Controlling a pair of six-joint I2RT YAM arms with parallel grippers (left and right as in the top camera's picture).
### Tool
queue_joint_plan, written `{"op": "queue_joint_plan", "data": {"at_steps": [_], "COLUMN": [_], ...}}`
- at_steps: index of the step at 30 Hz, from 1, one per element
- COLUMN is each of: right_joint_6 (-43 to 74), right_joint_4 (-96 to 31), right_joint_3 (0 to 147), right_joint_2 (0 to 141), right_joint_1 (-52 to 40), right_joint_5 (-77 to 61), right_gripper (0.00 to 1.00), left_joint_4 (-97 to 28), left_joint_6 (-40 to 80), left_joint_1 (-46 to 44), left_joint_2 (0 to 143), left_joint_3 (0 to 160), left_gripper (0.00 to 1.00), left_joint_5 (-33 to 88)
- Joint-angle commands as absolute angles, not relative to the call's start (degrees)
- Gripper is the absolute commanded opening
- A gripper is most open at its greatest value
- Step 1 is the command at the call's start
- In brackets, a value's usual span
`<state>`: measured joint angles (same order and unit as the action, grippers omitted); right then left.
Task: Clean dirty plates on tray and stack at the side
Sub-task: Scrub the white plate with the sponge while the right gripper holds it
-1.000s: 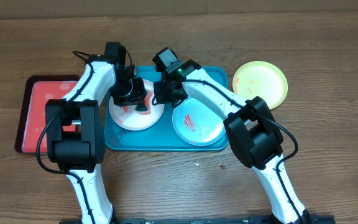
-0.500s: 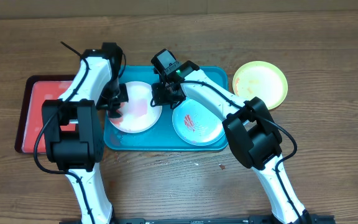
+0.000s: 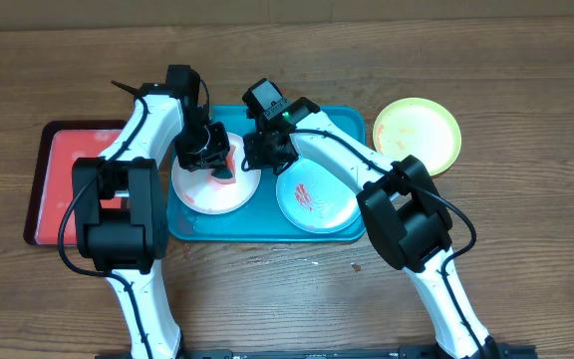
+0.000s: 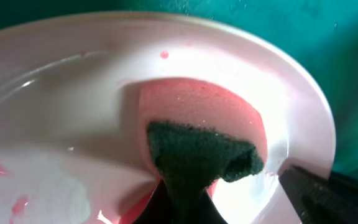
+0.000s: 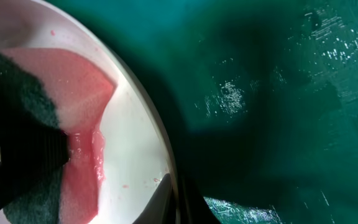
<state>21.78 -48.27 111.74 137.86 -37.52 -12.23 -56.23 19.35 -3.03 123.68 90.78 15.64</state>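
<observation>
The white plate (image 3: pixel 204 189) lies in the left half of the teal tray (image 3: pixel 267 234) and has pink smears. My left gripper (image 3: pixel 217 160) is shut on a pink sponge with a dark green pad (image 4: pixel 197 134) and presses it on the white plate (image 4: pixel 73 93) near its right rim. My right gripper (image 3: pixel 258 155) is shut on that plate's rim (image 5: pixel 166 180), beside the sponge (image 5: pixel 61 81). The light blue plate (image 3: pixel 317 196) with red smears lies in the tray's right half. The yellow-green plate (image 3: pixel 417 135) sits on the table right of the tray.
A red tray with a dark rim (image 3: pixel 68 179) lies left of the teal tray, under the left arm. The wooden table (image 3: pixel 287 289) runs all around. The teal tray floor (image 5: pixel 278 93) is wet.
My left gripper swept the sponge to the plate's left edge, then back to its right side. My right gripper stayed on the rim.
</observation>
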Motion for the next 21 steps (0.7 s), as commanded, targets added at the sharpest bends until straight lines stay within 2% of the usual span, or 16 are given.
{"op": "queue_joint_plan", "data": {"at_steps": [1, 5, 6, 10, 15, 17, 20, 21], "right_joint_6": [21.47, 21.45, 21.45, 21.45, 21.45, 21.45, 21.47, 21.45], "right_joint_4": [-49.21, -49.28, -49.39, -49.34, -49.3, -49.28, -49.23, -49.19], "right_joint_3": [110.93, 110.93, 110.93, 110.93, 110.93, 110.93, 110.93, 110.93], "right_joint_2": [140.92, 140.92, 140.92, 140.92, 140.92, 140.92, 140.92, 140.92], "right_joint_1": [-37.21, -37.21, -37.21, -37.21, -37.15, -37.1, -37.1, -37.1], "right_joint_5": [-9.91, -9.91, -9.91, -9.69, -9.06, -9.06, -9.08, -9.08], "right_gripper": [0.04, 0.04, 0.04, 0.04, 0.04, 0.04, 0.04, 0.03], "left_joint_4": [-58.85, -62.48, -64.25, -66.19, -64.14, -62.41, -58.89, -56.9], "left_joint_6": [18.0, 18.02, 18.06, 18.24, 19.11, 22.85, 26.3, 26.39], "left_joint_1": [-2.9, -1.43, -0.64, 0.82, 1.32, 1.15, 1.02, 1.02], "left_joint_2": [124.97, 124.97, 124.97, 124.97, 124.97, 124.97, 124.97, 124.97], "left_joint_3": [89.62, 89.62, 89.62, 89.69, 89.84, 89.84, 89.84, 89.82], "left_gripper": [0.04, 0.04, 0.04, 0.04, 0.04, 0.04, 0.04, 0.04], "left_joint_5": [10.92, -3.9, -11.09, -19.75, -19.77, -18.41, -8.97, -1.23]}}
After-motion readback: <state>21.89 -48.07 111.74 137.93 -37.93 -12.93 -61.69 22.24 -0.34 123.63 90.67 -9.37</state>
